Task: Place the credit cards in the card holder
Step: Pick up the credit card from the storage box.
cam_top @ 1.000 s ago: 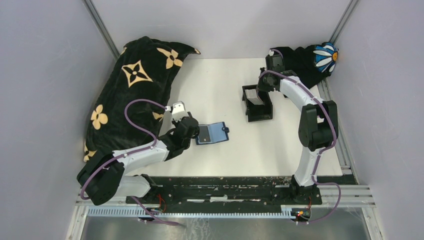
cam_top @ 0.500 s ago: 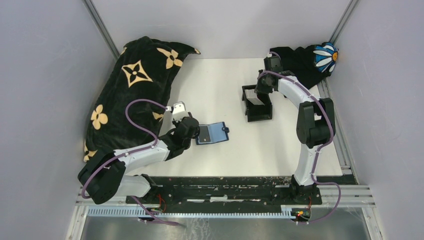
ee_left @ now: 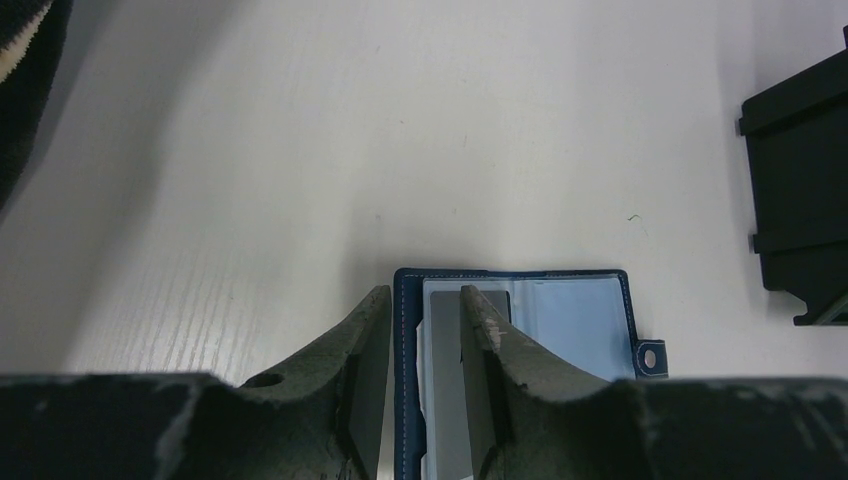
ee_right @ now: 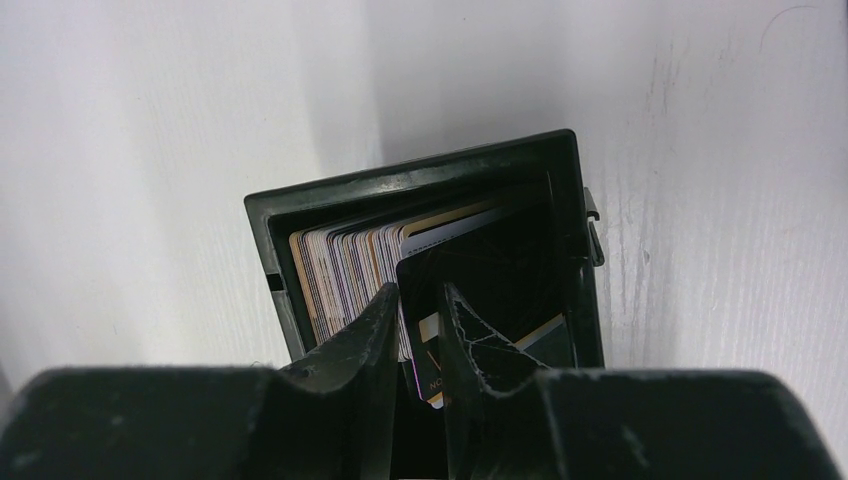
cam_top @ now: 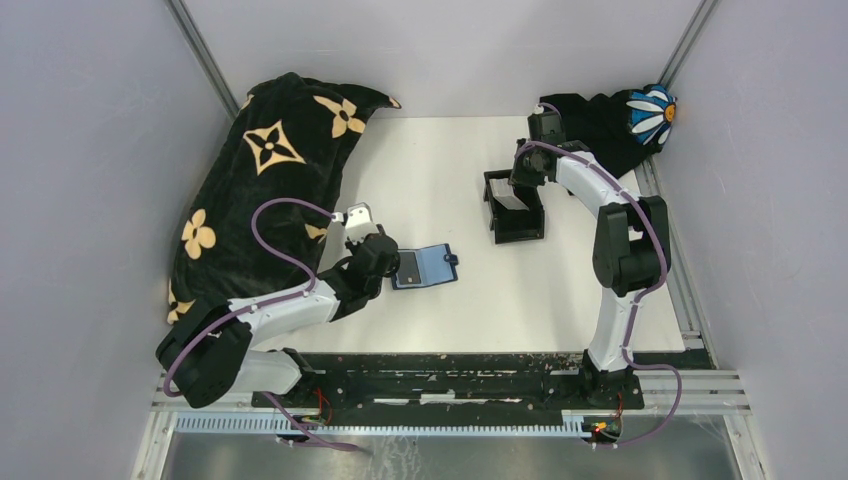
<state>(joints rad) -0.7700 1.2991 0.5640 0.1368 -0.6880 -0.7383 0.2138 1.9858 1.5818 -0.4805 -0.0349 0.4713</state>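
Note:
The card holder (cam_top: 432,266) lies open on the white table, navy outside and light blue inside. My left gripper (cam_top: 388,266) is at its left edge. In the left wrist view the card holder (ee_left: 570,315) holds a grey card (ee_left: 445,380) in its left pocket, and my left gripper (ee_left: 420,300) is part open over that left edge. Several credit cards (ee_right: 345,270) stand on edge in the black tray (ee_right: 400,185). My right gripper (ee_right: 420,300) reaches into the tray (cam_top: 520,232) and is part open around a dark card (ee_right: 480,265) with a gold stripe.
A black blanket with tan flowers (cam_top: 270,170) covers the table's left side. A black cloth with a daisy (cam_top: 650,112) lies in the back right corner. Grey walls stand close on both sides. The tray's corner shows in the left wrist view (ee_left: 800,180).
The right gripper shifted slightly to the left and lower into the tray a second ago, then held still. The left arm and the card holder have not moved.

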